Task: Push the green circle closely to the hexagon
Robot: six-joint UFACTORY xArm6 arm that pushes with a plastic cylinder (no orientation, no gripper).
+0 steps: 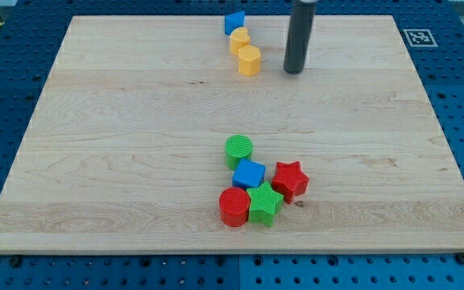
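Note:
The green circle (238,150) sits a little below the board's middle, at the top of a cluster of blocks. The yellow hexagon (249,60) stands near the view's top, well above the green circle. My tip (294,71) is at the lower end of the dark rod, just to the right of the yellow hexagon and apart from it, far above the green circle.
A second yellow block (240,39) and a blue block (234,22) sit just above the hexagon. Below the green circle lie a blue block (249,173), a red star (290,180), a green star (264,203) and a red circle (234,206). The wooden board (95,145) lies on a blue pegboard.

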